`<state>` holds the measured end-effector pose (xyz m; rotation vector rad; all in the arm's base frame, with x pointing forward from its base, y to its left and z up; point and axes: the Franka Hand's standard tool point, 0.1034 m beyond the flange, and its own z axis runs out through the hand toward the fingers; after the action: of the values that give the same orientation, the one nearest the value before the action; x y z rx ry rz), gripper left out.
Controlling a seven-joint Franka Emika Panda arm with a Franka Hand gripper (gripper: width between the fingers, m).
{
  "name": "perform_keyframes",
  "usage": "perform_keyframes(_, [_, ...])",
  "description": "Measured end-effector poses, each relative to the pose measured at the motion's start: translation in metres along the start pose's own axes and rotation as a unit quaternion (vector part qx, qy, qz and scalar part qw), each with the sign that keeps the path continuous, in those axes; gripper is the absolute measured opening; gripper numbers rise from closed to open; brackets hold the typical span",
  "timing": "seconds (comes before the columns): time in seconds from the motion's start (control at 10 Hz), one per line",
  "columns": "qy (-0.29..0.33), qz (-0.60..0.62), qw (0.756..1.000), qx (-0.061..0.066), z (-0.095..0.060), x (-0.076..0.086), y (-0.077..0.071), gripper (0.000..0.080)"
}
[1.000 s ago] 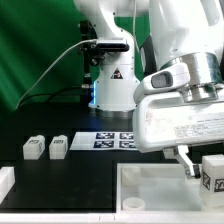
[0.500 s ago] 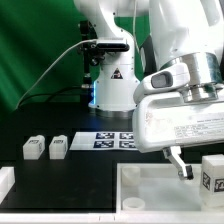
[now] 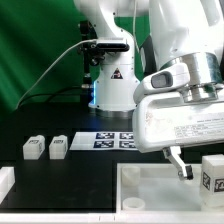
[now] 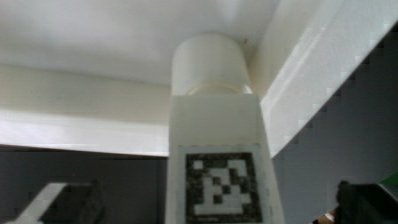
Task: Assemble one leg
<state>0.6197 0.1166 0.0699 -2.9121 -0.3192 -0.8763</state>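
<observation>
One leg (image 4: pixel 219 150), a white block with a rounded end and a black-and-white tag, lies between my fingers in the wrist view, against the white base's rim (image 4: pixel 107 110). My gripper (image 4: pixel 214 205) is open, with a dark gap on each side of the leg. In the exterior view this leg (image 3: pixel 213 172) stands at the right edge, beside the one visible finger (image 3: pixel 178 162) of my gripper (image 3: pixel 194 166). The other finger is hidden. Two more legs (image 3: pixel 34 148) (image 3: pixel 58 147) sit on the black table at the exterior view's left.
The large white moulded base (image 3: pixel 150 188) with raised rims fills the front right of the exterior view. The marker board (image 3: pixel 112 139) lies on the table behind it. A white block edge (image 3: pixel 5 182) shows at the front left. The arm's base (image 3: pixel 112 80) stands at the back.
The visible finger has shifted slightly toward the exterior view's left, away from the leg, between one second ago and half a second ago. Nothing has moved since.
</observation>
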Motion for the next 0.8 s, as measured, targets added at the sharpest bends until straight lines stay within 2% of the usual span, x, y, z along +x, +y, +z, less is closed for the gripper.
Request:
perform_keyframes(0.1, [-0.008, 0.002, 1.000, 0.001, -0.001, 0.000, 0.001, 0.0649])
perform_keyframes(0.3, [-0.074, 0.018, 0.997, 0.011, -0.019, 0.009, 0.001, 0.0649])
perform_keyframes(0.4, [-0.077, 0.020, 0.997, 0.012, -0.025, 0.018, 0.001, 0.0649])
perform_keyframes(0.6, [-0.185, 0.037, 0.981, 0.031, -0.034, 0.021, -0.011, 0.0649])
perform_keyframes(0.8, [-0.282, 0.041, 0.957, 0.050, -0.030, 0.026, -0.007, 0.0649])
